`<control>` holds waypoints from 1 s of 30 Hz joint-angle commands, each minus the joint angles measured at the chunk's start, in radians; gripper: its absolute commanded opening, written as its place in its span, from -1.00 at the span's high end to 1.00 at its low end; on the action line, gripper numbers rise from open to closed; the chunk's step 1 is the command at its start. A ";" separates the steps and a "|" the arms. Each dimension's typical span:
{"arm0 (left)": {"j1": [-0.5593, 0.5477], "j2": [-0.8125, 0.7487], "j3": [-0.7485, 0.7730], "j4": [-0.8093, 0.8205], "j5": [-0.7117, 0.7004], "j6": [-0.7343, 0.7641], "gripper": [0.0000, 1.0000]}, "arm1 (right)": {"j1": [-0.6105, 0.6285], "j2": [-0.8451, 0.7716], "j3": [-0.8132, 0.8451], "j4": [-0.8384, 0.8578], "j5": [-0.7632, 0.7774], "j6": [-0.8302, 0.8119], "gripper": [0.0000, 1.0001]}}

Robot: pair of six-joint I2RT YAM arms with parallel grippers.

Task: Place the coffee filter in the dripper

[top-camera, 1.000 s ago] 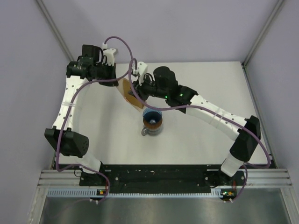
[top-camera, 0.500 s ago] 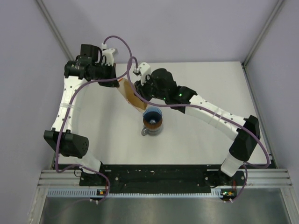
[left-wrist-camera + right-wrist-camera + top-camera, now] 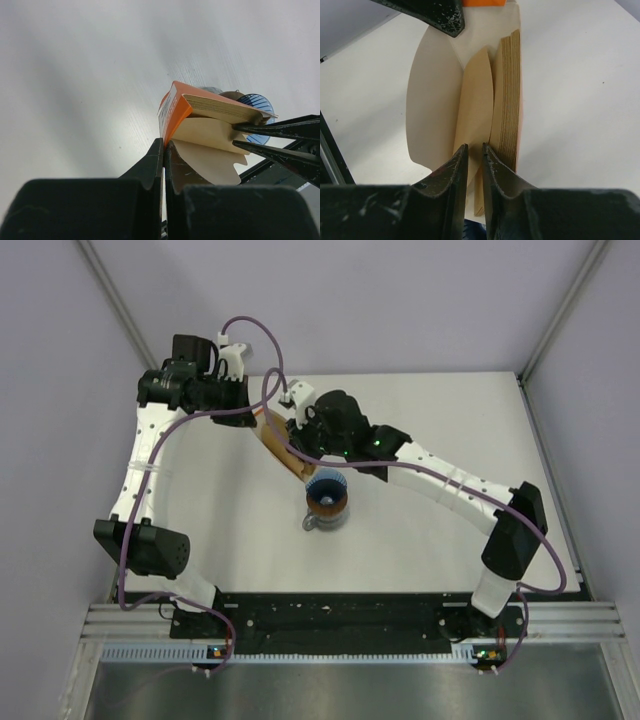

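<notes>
My left gripper (image 3: pixel 164 145) is shut on the edge of the orange-and-white filter pack (image 3: pixel 172 107) and holds it in the air, above and to the left of the dripper (image 3: pixel 327 492). The pack hangs open, with its cream flap (image 3: pixel 432 110) and brown stack (image 3: pixel 507 100) showing. My right gripper (image 3: pixel 474 150) is closed on one tan coffee filter (image 3: pixel 477 100) that stands apart from the stack. The blue ribbed dripper sits on a grey jug below the pack and shows behind it in the left wrist view (image 3: pixel 257 102). In the top view the right gripper (image 3: pixel 291 443) is at the pack (image 3: pixel 272 437).
The white table (image 3: pixel 440 430) is walled on three sides by lilac panels. A dark brown ring shows inside the dripper. The black rail with both arm bases (image 3: pixel 340 615) runs along the near edge. The right arm's purple cable (image 3: pixel 250 330) loops over the pack.
The right arm has moved lower at the pack. The pack has turned more edge-on in the top view. The left arm has barely moved.
</notes>
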State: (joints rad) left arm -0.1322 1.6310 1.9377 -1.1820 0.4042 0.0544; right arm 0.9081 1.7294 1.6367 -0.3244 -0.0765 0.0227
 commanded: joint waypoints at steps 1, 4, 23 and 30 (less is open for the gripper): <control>0.002 -0.040 0.038 0.016 0.022 -0.004 1.00 | 0.026 -0.008 0.051 0.007 -0.032 -0.015 0.65; 0.002 -0.039 0.037 0.018 0.021 -0.004 1.00 | 0.037 -0.013 0.052 0.008 -0.031 -0.017 0.65; 0.002 -0.048 0.027 0.016 0.028 0.009 1.00 | 0.018 -0.004 0.020 -0.028 0.104 0.092 0.32; 0.002 -0.046 0.026 0.019 0.036 0.010 1.00 | 0.015 0.002 0.006 -0.038 0.083 0.131 0.30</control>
State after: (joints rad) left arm -0.1322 1.6310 1.9377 -1.1816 0.4072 0.0551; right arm 0.9264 1.7309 1.6367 -0.3672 0.0109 0.1143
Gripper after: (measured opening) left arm 0.019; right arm 0.359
